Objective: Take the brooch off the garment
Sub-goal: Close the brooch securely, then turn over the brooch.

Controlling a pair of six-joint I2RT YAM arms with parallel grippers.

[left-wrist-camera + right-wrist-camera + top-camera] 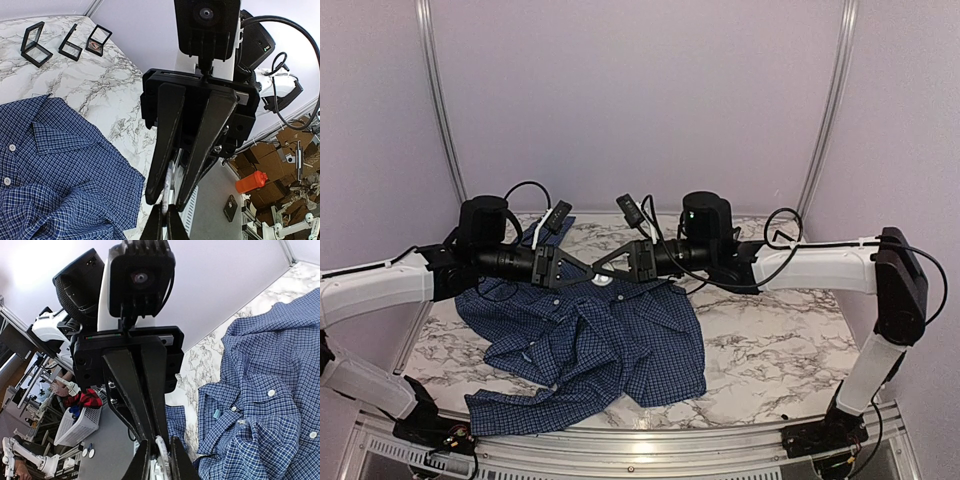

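Note:
The garment [610, 340], a dark blue checked shirt with pale buttons, lies crumpled on the marble table [770, 330]. It also shows in both wrist views [55, 170] [265, 405]. Above its collar end my two grippers meet tip to tip. My left gripper [590, 268] [163, 220] is shut on the rim of a small thin pale disc [172, 177] [161, 448], seen edge-on. My right gripper [604, 266] [161, 462] has its fingers slightly apart on either side of that disc. Whether the disc is the brooch I cannot tell.
Three small black frame boxes [35, 45] [70, 42] [98, 40] stand on the marble beyond the shirt's collar; the third holds something brownish. Metal rails run up the back wall [440, 120], and the table's front edge lies by the arm bases.

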